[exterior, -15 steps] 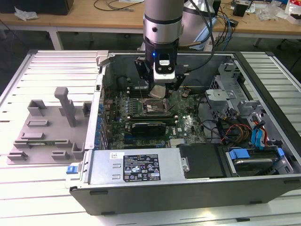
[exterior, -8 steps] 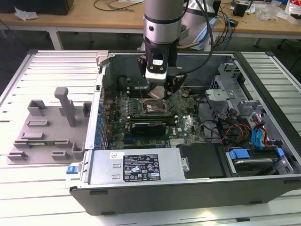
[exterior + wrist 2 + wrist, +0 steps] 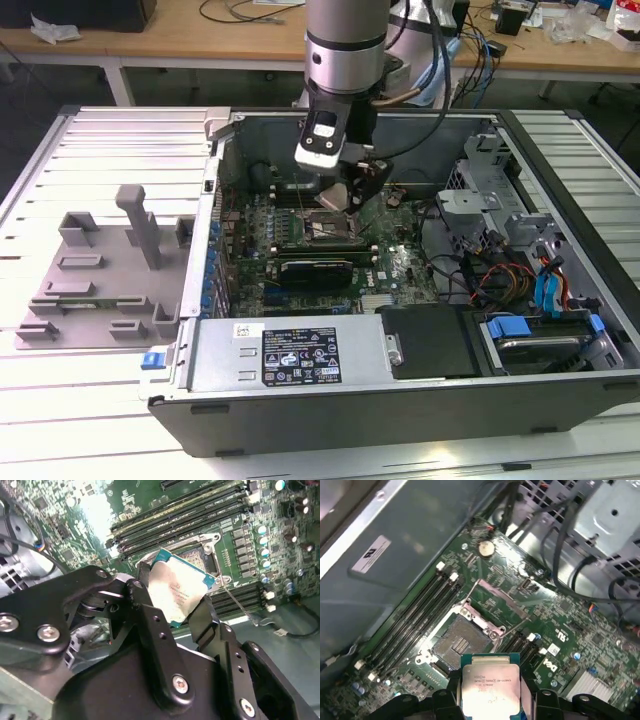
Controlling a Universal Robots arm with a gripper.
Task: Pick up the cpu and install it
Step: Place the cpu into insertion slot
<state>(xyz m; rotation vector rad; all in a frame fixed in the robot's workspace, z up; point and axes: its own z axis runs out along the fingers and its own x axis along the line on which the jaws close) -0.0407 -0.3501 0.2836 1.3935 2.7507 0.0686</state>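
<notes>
Inside an open computer case (image 3: 420, 400), the gripper (image 3: 352, 205) of 1 robot arm carries the cpu (image 3: 490, 687), its 2 fingers (image 3: 149, 620) clamped on opposite edges of the chip. The chip hangs above the motherboard (image 3: 555, 630), just beside the empty socket (image 3: 460, 642), touching neither. Pickup looks done; seating is not. The silvery lid faces up. Nearly square, the chip has no clear long axis, and its edges appear turned against the socket's frame.

claw (image 3: 490, 694) — gripping cpu (image 3: 490, 686) by two edges | socket (image 3: 460, 640) on motherboard (image 3: 555, 622) — open, near cpu
</notes>
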